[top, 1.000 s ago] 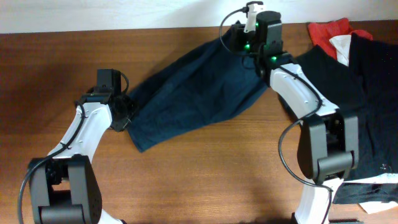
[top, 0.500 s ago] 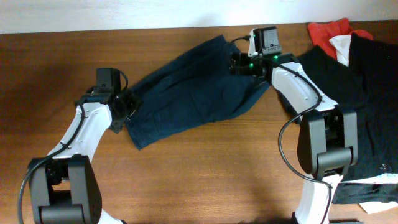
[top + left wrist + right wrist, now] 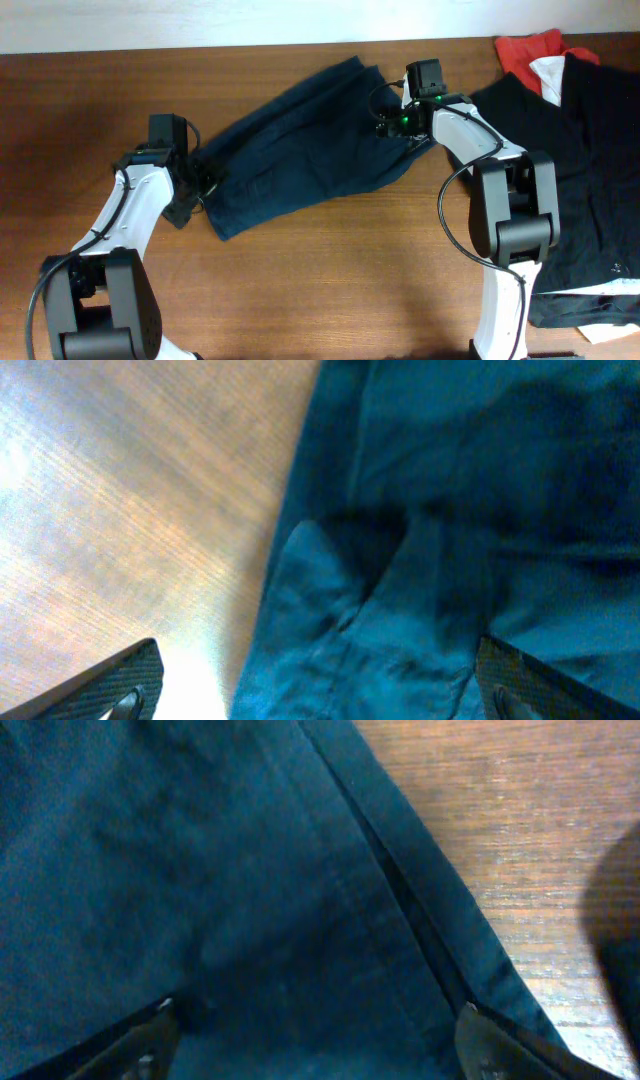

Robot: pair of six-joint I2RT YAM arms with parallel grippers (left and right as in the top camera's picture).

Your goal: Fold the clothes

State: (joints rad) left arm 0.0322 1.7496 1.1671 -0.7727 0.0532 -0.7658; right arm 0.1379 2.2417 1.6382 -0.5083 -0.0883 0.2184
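Dark navy shorts (image 3: pixel 300 150) lie spread diagonally across the wooden table (image 3: pixel 330 270), one of the clothes. My left gripper (image 3: pixel 203 182) hovers over their lower left end, open. In the left wrist view its fingertips (image 3: pixel 125 682) stand wide apart over rumpled navy cloth (image 3: pixel 450 510), and the left gripper (image 3: pixel 320 698) holds nothing. My right gripper (image 3: pixel 392 125) is over the upper right part of the shorts, also open. In the right wrist view the right gripper (image 3: pixel 320 1050) straddles flat navy fabric (image 3: pixel 250 870) beside a seamed edge, with nothing between its fingers.
More clothes are heaped at the right side: a large black garment (image 3: pixel 590 150), a red one (image 3: pixel 530 48) and a white one (image 3: pixel 548 75). Bare wood (image 3: pixel 120 510) shows left of the shorts. The table's far edge (image 3: pixel 200 48) meets a white wall.
Both grippers were shut on the shorts a second ago and have opened and let go. The right gripper came toward the near side, and the shorts have settled lower on the table.
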